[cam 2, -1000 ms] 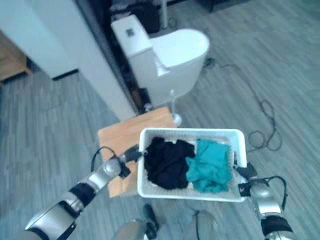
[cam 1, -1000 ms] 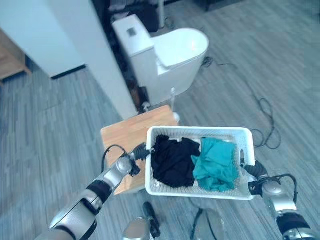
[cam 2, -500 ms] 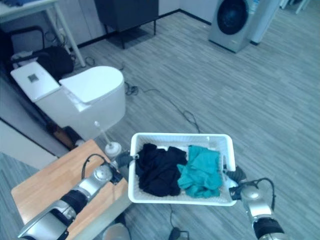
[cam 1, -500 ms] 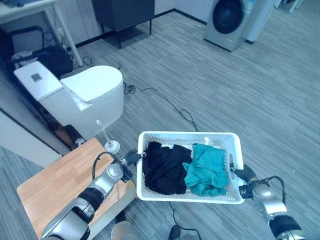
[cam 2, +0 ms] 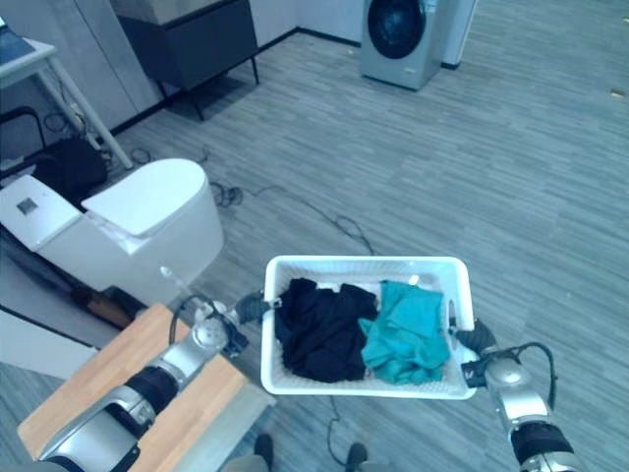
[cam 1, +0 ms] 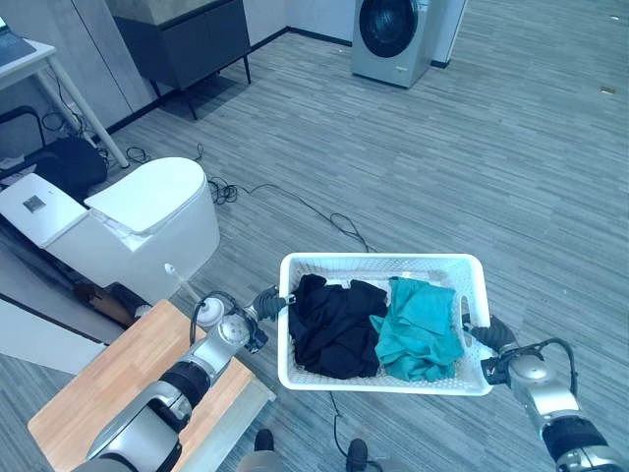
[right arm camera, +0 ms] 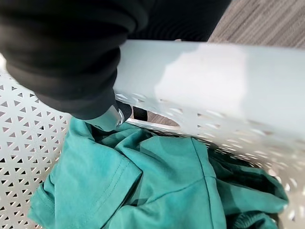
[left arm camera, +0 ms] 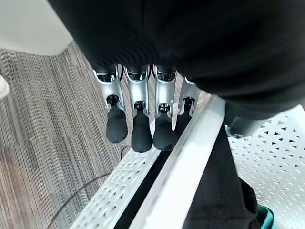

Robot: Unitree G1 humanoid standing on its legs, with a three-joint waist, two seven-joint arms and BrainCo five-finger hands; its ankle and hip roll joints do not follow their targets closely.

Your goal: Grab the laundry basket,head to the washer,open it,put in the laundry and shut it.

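Observation:
A white perforated laundry basket (cam 1: 381, 262) hangs above the floor between my two hands. In it lie a black garment (cam 1: 332, 324) on the left and a teal garment (cam 1: 423, 339) on the right. My left hand (cam 1: 263, 305) grips the basket's left rim; its fingers (left arm camera: 138, 131) curl down the outer wall while the thumb sits inside. My right hand (cam 1: 494, 339) grips the right rim (right arm camera: 214, 81), with its thumb (right arm camera: 113, 117) inside above the teal garment (right arm camera: 143, 181). The grey washer (cam 1: 388, 39), door closed, stands far ahead at the top of the view.
A white toilet (cam 1: 138, 216) stands to the left with a toilet brush (cam 1: 201, 310) beside it. A wooden table (cam 1: 128, 393) is at the lower left, under my left arm. A dark cabinet (cam 1: 187, 39) is at the back left. A cable (cam 1: 295, 202) lies on the floor ahead.
The camera has swung round: the washer has come towards the top centre, and the toilet and wooden table have slid left. The basket stays held the same way in both hands.

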